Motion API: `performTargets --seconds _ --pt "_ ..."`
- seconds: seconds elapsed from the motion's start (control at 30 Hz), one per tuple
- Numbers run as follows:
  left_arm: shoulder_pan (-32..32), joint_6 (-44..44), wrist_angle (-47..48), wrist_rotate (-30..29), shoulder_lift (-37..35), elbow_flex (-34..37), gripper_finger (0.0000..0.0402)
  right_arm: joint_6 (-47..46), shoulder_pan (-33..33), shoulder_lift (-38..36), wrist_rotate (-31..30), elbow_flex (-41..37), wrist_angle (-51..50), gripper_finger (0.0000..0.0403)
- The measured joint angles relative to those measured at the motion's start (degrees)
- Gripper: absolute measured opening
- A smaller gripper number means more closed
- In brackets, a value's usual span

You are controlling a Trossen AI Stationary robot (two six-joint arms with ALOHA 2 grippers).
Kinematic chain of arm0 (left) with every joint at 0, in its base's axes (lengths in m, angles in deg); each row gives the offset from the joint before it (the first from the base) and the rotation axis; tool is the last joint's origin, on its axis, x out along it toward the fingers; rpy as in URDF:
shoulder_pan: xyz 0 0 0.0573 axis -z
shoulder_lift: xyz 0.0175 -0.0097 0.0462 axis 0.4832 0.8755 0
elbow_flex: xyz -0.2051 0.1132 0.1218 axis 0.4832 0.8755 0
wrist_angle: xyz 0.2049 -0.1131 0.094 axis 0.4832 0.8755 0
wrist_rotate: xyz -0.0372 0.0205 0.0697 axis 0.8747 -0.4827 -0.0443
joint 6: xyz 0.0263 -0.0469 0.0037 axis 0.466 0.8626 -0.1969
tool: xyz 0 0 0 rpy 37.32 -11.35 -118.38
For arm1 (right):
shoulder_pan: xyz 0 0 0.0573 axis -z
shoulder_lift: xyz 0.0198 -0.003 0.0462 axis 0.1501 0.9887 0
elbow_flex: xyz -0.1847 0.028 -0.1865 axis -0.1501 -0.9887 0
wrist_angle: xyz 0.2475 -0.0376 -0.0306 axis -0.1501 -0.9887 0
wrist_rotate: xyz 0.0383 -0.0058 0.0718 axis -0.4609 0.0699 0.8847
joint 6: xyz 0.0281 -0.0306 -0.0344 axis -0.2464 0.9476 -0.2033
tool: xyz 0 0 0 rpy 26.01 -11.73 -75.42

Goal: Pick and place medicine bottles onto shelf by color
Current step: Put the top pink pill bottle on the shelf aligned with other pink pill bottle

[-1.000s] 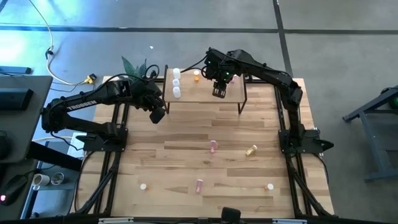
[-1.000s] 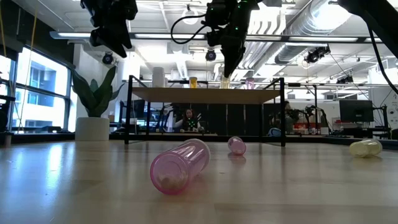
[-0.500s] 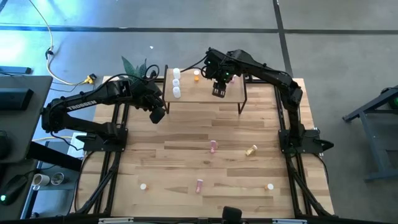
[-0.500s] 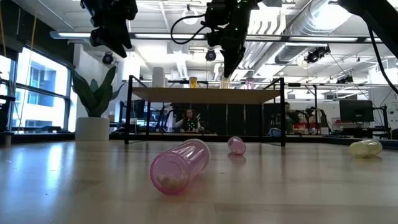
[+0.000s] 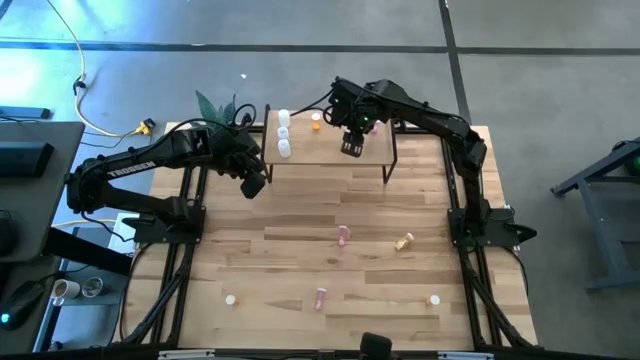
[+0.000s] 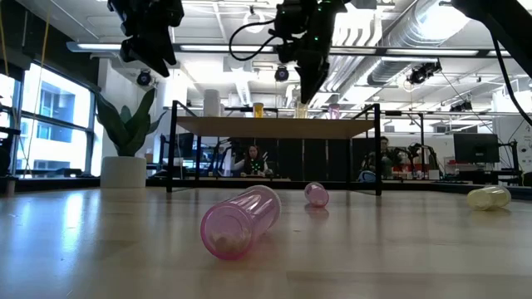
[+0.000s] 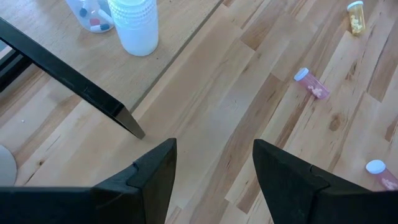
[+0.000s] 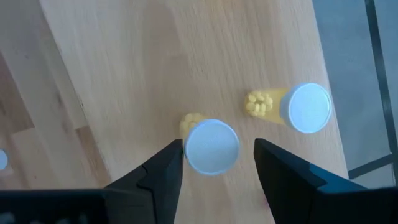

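Observation:
The shelf (image 5: pixel 322 152) stands at the table's far edge. My right gripper (image 5: pixel 350 147) hangs over it, pointing down and open. In the right wrist view a yellow bottle (image 8: pixel 211 147) with a white cap stands upright on the shelf board (image 8: pixel 124 74) between the fingers of my right gripper (image 8: pixel 217 155). An orange bottle (image 8: pixel 307 107) stands beside it. White bottles (image 5: pixel 284 133) stand in a row at the shelf's left end. My left gripper (image 5: pixel 255 185) hovers open off the shelf's near left corner, with nothing between its fingers.
Lying on the table are a pink bottle (image 5: pixel 343 235), a yellow one (image 5: pixel 404 241) and another pink one (image 5: pixel 320 298). Two white-capped ones (image 5: pixel 230 298) (image 5: pixel 434 298) stand near the front. A plant (image 6: pixel 125 133) stands beside the shelf's left end.
My right gripper has opened over the shelf, staying in place. The yellow bottle stands upright on the board between its fingers.

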Motion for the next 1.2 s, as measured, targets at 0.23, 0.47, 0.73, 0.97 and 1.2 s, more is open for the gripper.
performTargets --seconds 0.23,0.47,0.73,0.97,1.2 --pt "0.01 0.0 -0.01 0.0 0.0 0.0 0.02 -2.67 0.02 0.0 0.04 0.0 -4.49 0.0188" --pt "0.0 -0.02 -0.02 -0.02 0.0 0.0 0.02 -4.46 -0.22 -0.88 1.67 0.0 -6.95 0.0188" --pt "0.03 -0.02 0.05 0.06 0.0 0.0 0.02 -10.46 -1.64 -4.65 5.08 0.07 -10.99 0.0188" --pt "2.38 -0.09 1.93 1.73 0.0 0.0 0.02 -15.04 -4.91 -8.03 7.08 0.07 -12.2 0.0188" --pt "7.9 -2.57 2.61 1.73 0.0 0.0 0.02 -23.03 -12.3 -8.44 7.08 0.07 -11.24 0.0188"
